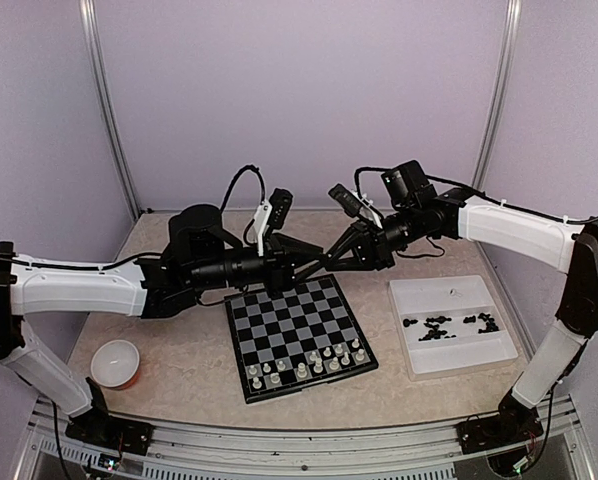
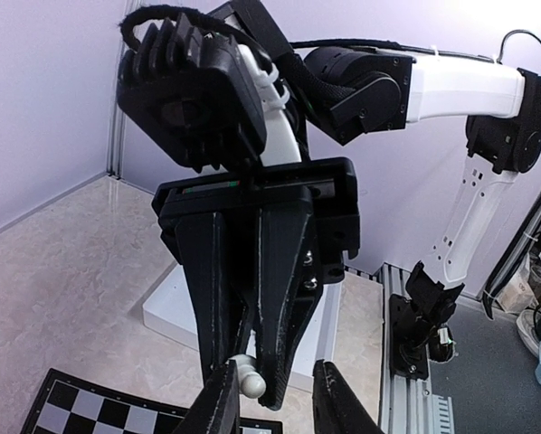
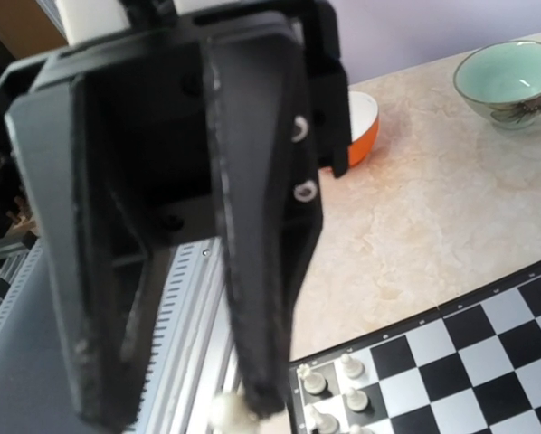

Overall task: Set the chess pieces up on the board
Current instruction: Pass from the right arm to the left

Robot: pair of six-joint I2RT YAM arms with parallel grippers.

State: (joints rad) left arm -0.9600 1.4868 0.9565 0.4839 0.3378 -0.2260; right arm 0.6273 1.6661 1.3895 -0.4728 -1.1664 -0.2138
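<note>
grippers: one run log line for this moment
right gripper: shut on white piece | left gripper: open, flanking it | both near board far edge

White chess piece (image 3: pixel 225 411) blurred, kind unclear.

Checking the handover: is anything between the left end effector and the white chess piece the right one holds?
Nothing visible. The white piece, pinched in the right end effector, sits between the open fingers of the left end effector.

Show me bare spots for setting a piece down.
Free: the board's far rows; table between bowl and board. Crowded: white pieces on its near rows, black pieces in the tray, left pincer and right pincer above its far edge.
</note>
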